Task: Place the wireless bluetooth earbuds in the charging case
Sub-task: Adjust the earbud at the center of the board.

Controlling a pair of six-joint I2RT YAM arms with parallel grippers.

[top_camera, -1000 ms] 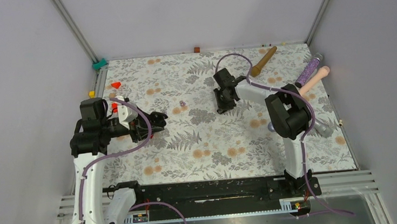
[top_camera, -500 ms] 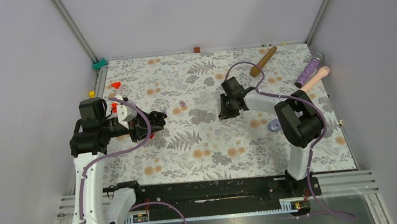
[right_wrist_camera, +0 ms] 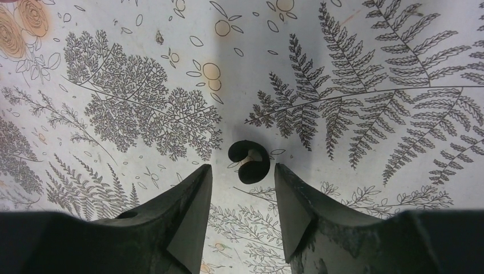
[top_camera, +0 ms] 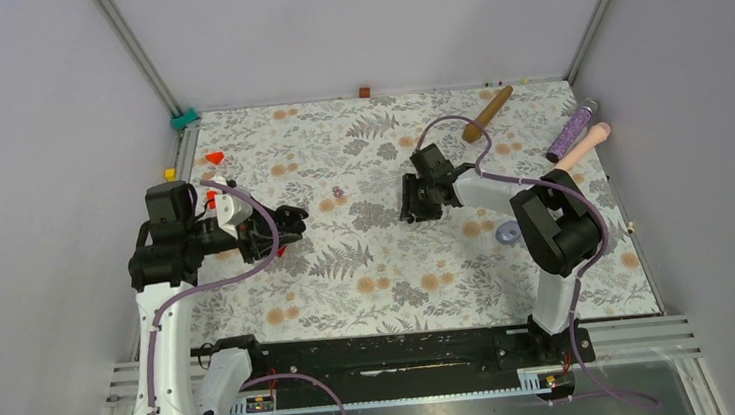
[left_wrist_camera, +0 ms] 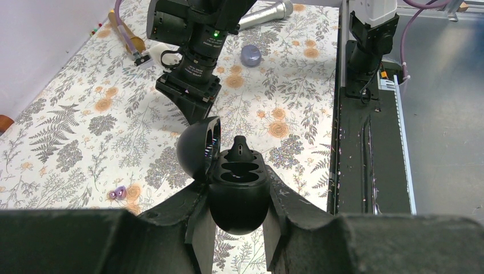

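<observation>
My left gripper (left_wrist_camera: 238, 200) is shut on the round black charging case (left_wrist_camera: 238, 191), held above the table with its lid (left_wrist_camera: 197, 149) swung open to the left. Two oval slots show in its top, and a small black piece stands up at the far end. In the top view this gripper (top_camera: 289, 219) is at the left. My right gripper (right_wrist_camera: 242, 169) stands open, pointing down at the table. One black earbud (right_wrist_camera: 249, 161) lies on the cloth just ahead of its fingertips, touching neither. A pair of pale purple earbuds (left_wrist_camera: 118, 194) lies on the cloth between the arms (top_camera: 337, 190).
A pale purple round case (top_camera: 506, 234) lies by the right arm. At the back right are a brown wooden handle (top_camera: 488, 114), a purple glitter microphone (top_camera: 571, 129) and a pink one (top_camera: 582, 149). A silver microphone (left_wrist_camera: 267, 12) lies near the right base. A red cone (top_camera: 215, 158) sits at the back left.
My right arm swung its elbow to the right and brought the gripper nearer, then its jaws opened wider. The left arm and the case have not moved.
</observation>
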